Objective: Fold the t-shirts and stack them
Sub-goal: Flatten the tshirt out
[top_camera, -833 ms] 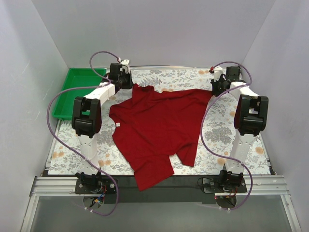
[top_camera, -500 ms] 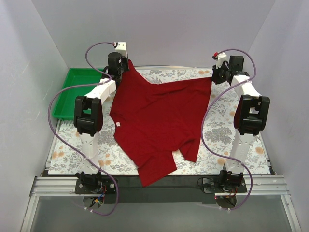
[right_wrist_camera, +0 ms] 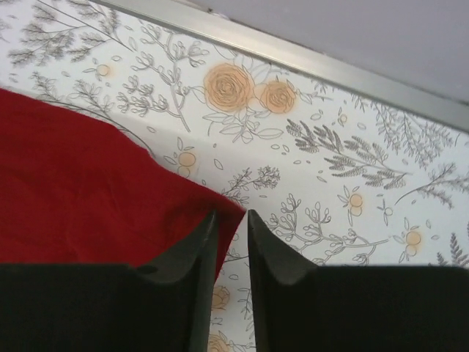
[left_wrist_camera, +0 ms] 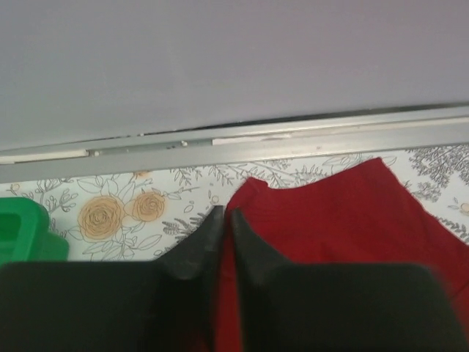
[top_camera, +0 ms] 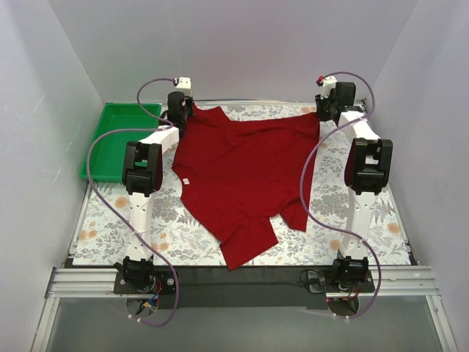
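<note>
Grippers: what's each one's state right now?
Left gripper: slightly open, t-shirt edge between its fingers.
Right gripper: slightly open, t-shirt corner at its tips.

Light: bright, even and diffuse, coming from above.
Shadows: faint and soft-edged around the dark red cloth t-shirt [top_camera: 242, 176], centre of the top view.
Focus: both wrist views are blurred along the bottom edge.
</note>
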`<state>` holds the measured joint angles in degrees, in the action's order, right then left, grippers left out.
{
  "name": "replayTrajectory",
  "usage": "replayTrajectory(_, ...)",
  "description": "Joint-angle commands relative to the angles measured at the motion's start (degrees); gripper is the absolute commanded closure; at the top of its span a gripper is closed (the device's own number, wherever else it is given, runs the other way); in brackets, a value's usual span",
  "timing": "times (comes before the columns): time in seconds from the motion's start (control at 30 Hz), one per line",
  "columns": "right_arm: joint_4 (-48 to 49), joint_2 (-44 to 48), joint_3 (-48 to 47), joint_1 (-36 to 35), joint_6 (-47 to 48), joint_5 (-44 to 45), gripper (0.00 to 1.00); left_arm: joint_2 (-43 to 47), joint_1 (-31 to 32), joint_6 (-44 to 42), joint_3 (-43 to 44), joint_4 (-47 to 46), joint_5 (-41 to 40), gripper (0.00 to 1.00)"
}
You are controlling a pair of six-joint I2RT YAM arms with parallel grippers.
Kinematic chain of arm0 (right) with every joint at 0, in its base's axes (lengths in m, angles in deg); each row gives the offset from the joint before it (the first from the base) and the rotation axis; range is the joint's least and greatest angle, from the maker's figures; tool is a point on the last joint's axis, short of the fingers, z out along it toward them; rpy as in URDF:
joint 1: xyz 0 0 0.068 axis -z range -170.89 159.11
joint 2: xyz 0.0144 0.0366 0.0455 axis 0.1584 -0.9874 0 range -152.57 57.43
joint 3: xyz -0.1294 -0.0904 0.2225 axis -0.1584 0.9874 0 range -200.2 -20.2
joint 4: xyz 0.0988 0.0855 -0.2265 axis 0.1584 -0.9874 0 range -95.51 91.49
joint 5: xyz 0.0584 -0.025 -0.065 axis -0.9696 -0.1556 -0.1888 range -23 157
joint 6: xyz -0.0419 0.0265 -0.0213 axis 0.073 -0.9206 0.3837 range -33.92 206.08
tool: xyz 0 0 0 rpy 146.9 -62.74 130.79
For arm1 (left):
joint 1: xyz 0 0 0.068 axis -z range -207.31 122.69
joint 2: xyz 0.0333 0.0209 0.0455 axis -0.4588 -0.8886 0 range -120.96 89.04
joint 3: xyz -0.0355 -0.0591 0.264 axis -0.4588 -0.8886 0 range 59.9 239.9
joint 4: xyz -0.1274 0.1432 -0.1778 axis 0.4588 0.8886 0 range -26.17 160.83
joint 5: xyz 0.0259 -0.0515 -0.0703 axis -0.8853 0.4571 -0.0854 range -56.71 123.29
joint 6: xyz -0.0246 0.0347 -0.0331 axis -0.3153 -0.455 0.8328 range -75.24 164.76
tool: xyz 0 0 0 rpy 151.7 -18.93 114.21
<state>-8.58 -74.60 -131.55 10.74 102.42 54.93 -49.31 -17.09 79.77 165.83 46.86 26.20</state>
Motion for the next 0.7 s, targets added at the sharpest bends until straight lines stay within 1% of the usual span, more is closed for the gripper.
replayTrajectory(0.0,4.52,-0.43,-3.79,-3.19,-2.19,11.81,0.61,2.55,-0.73,2.69,4.63,-0.26,2.06,0.8)
replayTrajectory(0.03,4.88,0.36,-3.26,-3.38,-2.36,11.81,0.46,3.16,-0.73,4.35,5.07,0.79,4.0,0.7)
replayTrajectory(0.07,5.05,2.8,-1.26,-3.3,-2.36,11.81,0.41,4.82,-0.73,5.24,5.69,1.76,9.67,0.63)
replayTrajectory(0.1,5.49,4.39,0.15,-3.39,-2.1,11.81,0.37,6.14,-0.73,6.38,6.04,3.86,11.82,0.53)
replayTrajectory(0.13,5.49,6.24,2.17,-3.39,-1.49,11.12,0.32,7.46,-0.81,7.61,6.22,4.83,13.58,0.46)
replayTrajectory(0.17,5.32,10.61,4.19,-3.39,0.78,9.54,0.29,10.61,-0.64,10.15,6.04,6.06,16.99,0.41)
replayTrajectory(0.2,5.06,13.17,10.22,-3.3,2.98,7.44,0.27,12.47,-0.64,11.48,5.61,7.38,18.5,0.37)
replayTrajectory(0.23,3.66,15.98,13.76,-3.3,5.43,0.54,0.24,14.49,-0.64,12.62,2.82,9.13,20.26,0.27)
replayTrajectory(0.27,2.43,22.19,17.27,-3.21,8.33,-4.4,0.23,17.12,-0.55,13.76,0.96,9.85,21.49,0.26)
replayTrajectory(0.3,0.59,25.21,24.7,-3.21,15.41,-12.71,0.21,22.01,-0.55,16.82,-1.84,10.98,23.77,0.25)
replayTrajectory(0.33,-3.95,27.76,27.39,-3.3,18.0,-16.19,0.2,25.02,-0.55,18.33,-4.3,11.87,24.84,0.25)
replayTrajectory(0.37,-8.09,32.31,30.2,-3.3,21.59,-19.7,0.21,27.75,-0.55,20.09,-9.9,13.01,25.63,0.25)
replayTrajectory(0.4,-12.22,34.19,32.05,-3.3,29.11,-23.05,0.21,30.47,-0.55,23.06,-12.91,13.97,26.86,0.25)
replayTrajectory(0.43,-21.48,36.12,36.34,-3.3,34.5,-28.04,0.21,36.68,-0.55,24.92,-16.25,15.64,29.22,0.25)
replayTrajectory(0.47,-25.84,39.53,38.47,-3.3,39.6,-29.92,0.21,39.7,-0.46,26.33,-24.46,16.09,30.72,0.25)
replayTrajectory(0.5,-29.62,41.48,40.66,-3.39,44.26,-31.15,0.22,43.38,-0.38,29.48,-28.46,15.92,31.87,0.25)
replayTrajectory(0.53,-33.05,43.33,45.82,-3.82,53.09,-32.3,0.23,49.51,-0.29,30.64,-33.28,16.18,34.4,0.25)
replayTrajectory(0.57,-35.0,47.26,48.31,-4.17,55.44,-32.13,0.23,53.14,-0.11,31.52,-37.16,16.27,34.95,0.25)
replayTrajectory(0.6,-36.85,49.21,51.12,-4.7,57.21,-31.87,0.23,56.31,0.59,32.75,-44.77,16.7,35.04,0.25)
replayTrajectory(0.63,-37.13,51.23,53.32,-6.44,58.53,-30.56,0.23,62.69,1.03,34.33,-48.24,18.54,35.04,0.25)
replayTrajectory(0.67,-37.22,54.39,57.61,-7.59,58.81,-29.59,0.24,65.72,1.38,35.47,-51.41,19.16,34.78,0.25)
